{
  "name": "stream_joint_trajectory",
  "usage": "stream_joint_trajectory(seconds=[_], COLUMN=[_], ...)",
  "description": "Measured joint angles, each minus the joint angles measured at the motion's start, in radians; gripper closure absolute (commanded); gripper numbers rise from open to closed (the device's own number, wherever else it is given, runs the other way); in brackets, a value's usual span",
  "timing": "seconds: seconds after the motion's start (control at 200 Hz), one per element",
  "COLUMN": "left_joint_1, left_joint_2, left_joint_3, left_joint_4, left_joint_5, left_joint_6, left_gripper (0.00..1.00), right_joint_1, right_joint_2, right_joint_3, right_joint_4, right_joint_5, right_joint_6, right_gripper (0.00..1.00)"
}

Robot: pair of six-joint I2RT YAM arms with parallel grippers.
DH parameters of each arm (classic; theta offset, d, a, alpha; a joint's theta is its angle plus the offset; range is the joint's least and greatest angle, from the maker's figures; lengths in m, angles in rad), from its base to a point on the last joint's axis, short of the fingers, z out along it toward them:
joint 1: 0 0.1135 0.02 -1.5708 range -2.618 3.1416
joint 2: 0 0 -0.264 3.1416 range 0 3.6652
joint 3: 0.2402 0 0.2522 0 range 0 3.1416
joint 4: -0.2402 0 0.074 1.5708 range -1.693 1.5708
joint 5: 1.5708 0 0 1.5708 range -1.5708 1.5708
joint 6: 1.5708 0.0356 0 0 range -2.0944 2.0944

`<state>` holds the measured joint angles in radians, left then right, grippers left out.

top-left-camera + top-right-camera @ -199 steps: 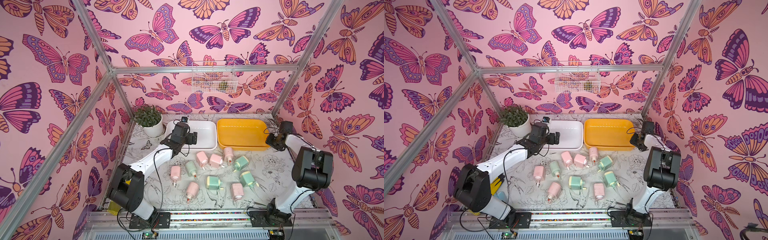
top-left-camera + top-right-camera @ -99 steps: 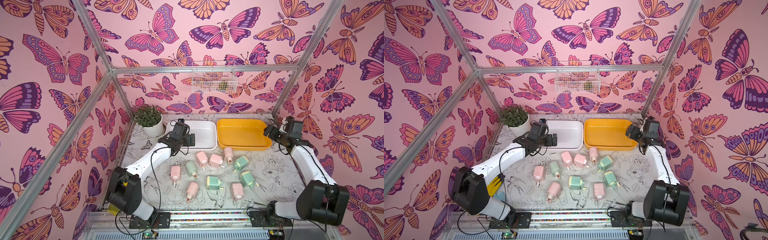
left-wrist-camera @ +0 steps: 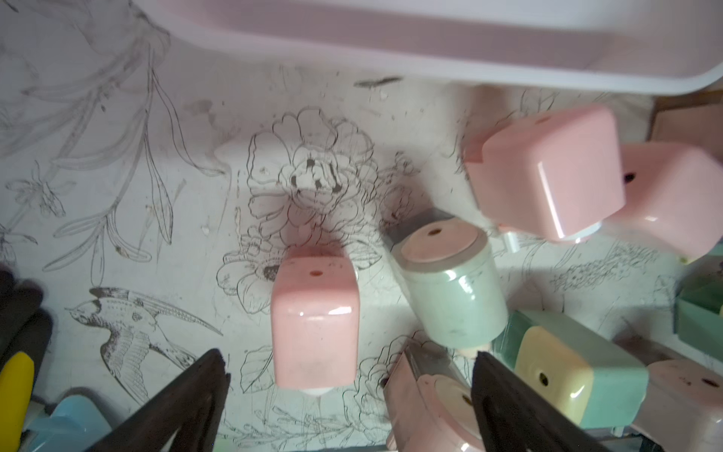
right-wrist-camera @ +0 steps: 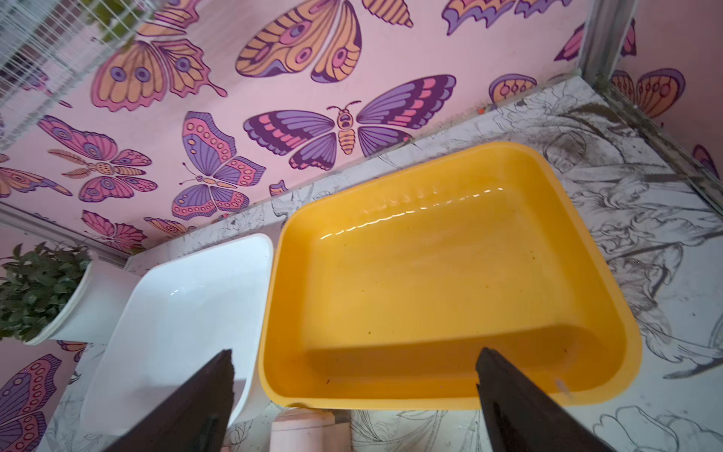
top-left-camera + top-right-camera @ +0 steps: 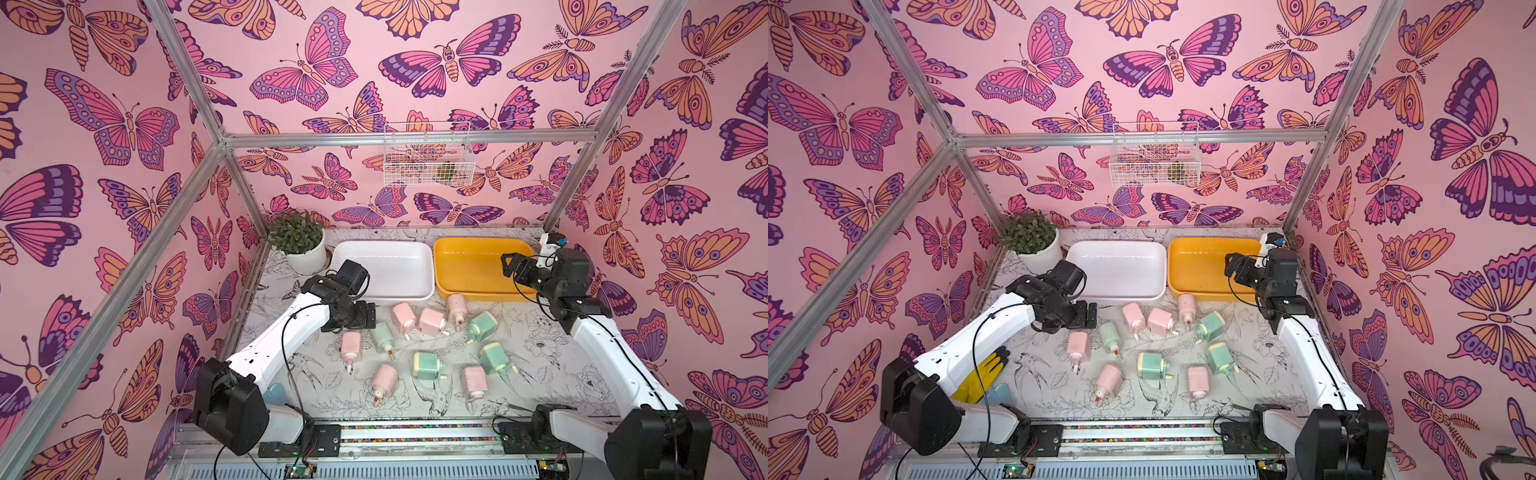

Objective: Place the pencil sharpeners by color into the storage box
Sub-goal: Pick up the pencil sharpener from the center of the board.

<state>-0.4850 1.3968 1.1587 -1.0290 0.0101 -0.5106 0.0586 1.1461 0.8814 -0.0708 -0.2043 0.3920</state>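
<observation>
Several pencil sharpeners lie loose on the table in both top views, pink ones [image 5: 403,316] and mint green ones [image 5: 428,365]. Behind them stand a white storage box [image 5: 386,270] and a yellow one [image 5: 469,266], both with nothing inside. My left gripper [image 5: 368,318] hangs open just above the cluster's left end. In the left wrist view a pink sharpener [image 3: 315,325] lies between and just beyond the wide-apart fingers of this gripper [image 3: 350,362], with a green one [image 3: 454,289] beside it. My right gripper [image 5: 510,266] is open and holds nothing, over the yellow box's [image 4: 430,274] front right part.
A potted plant [image 5: 299,241] stands at the back left beside the white box. A wire basket [image 5: 426,160] hangs on the back wall. A yellow glove [image 5: 980,374] and a pale blue object [image 5: 998,392] lie under the left arm near the front.
The left gripper has come forward and down from the white box's front corner to the sharpeners. The right arm has unfolded and its gripper has shifted left over the yellow box.
</observation>
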Motion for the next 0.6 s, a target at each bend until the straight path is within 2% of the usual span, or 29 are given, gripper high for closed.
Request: stream_joint_trajectory(seconds=[0.125,0.215,0.601], left_joint_1=[-0.003,-0.021,-0.048], left_joint_2=[0.043,0.082,0.079], left_joint_3=[-0.049,-0.065,-0.207], left_joint_4=[-0.063,-0.063,0.117], left_joint_5=[0.066,0.071,-0.056], left_joint_6=[-0.004,-0.003,-0.002], left_gripper=[0.02,0.01,0.03], right_joint_1=[0.023,0.039,0.047], right_joint_2=[-0.011,-0.011,-0.023], right_joint_3=[-0.028,-0.031,-0.051], right_joint_4=[0.057,0.079,0.108], right_joint_5=[0.002,0.01,0.05], right_joint_6=[0.0,-0.002,-0.008], right_gripper=[0.01,0.01,0.01])
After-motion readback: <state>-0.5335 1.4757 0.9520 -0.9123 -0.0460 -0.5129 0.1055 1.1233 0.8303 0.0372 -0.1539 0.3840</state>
